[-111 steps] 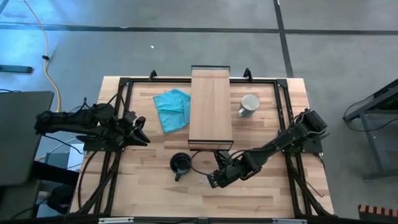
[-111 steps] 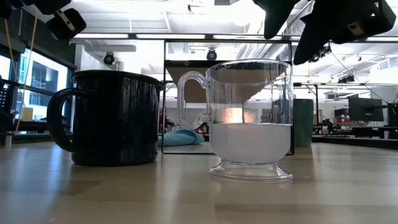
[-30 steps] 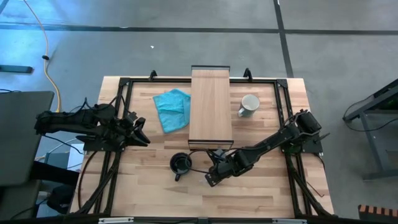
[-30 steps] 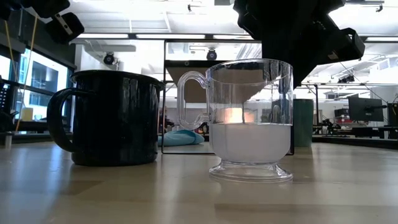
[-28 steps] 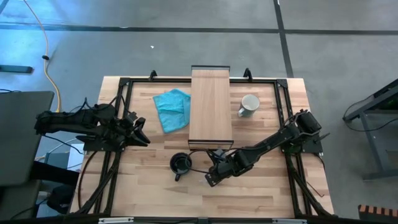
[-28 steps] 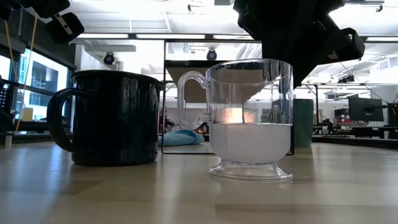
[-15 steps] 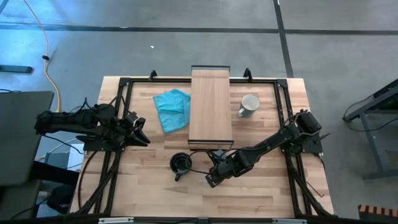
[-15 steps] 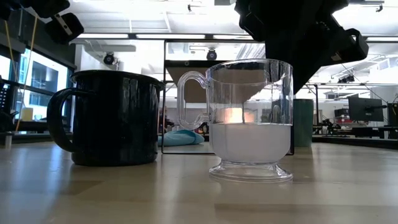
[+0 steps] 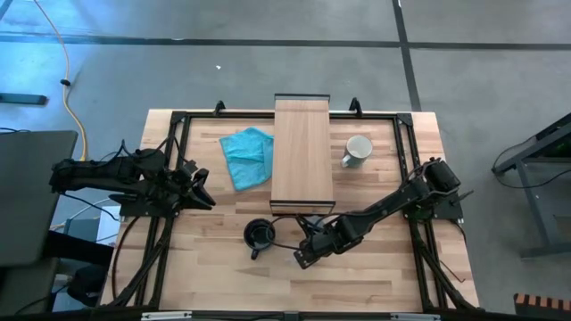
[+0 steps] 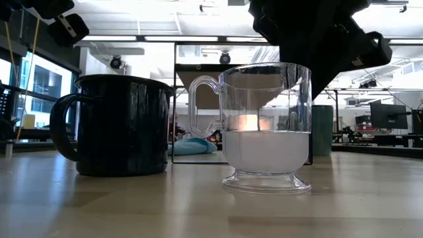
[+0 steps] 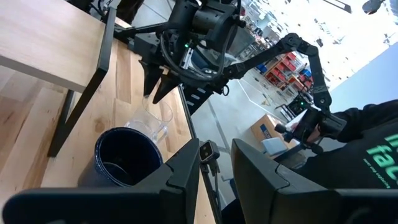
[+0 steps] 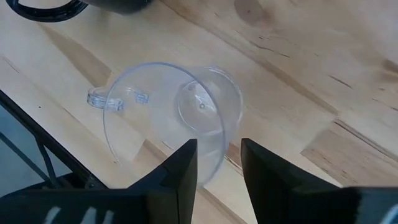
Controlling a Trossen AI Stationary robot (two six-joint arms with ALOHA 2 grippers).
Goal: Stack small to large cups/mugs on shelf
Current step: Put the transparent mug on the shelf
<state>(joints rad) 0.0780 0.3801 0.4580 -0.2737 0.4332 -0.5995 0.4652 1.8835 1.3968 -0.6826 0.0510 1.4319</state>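
Note:
The small clear glass cup point(image 10: 268, 125) stands upright on its foot on the table near the front, also seen in the right wrist view point(image 12: 168, 106). The black mug point(image 9: 259, 234) stands on its base just left of it point(image 10: 122, 125). The white mug point(image 9: 357, 149) stands right of the light-wood shelf point(image 9: 302, 156). My right gripper point(image 9: 302, 257) is open and hovers just above the clear cup's rim point(image 12: 219, 146), touching nothing. My left gripper point(image 9: 203, 192) is open and empty at the table's left, pointing toward the mugs point(image 11: 216, 146).
A crumpled teal cloth point(image 9: 247, 156) lies left of the shelf. Black frame rails point(image 9: 174, 134) run along the table's edges. Bare wood point(image 9: 375, 276) lies right of the clear cup toward the front edge.
Since the earliest frames my right gripper has come down a little and is still over the clear cup. In the last second it has barely shifted. The cups have stayed where they were.

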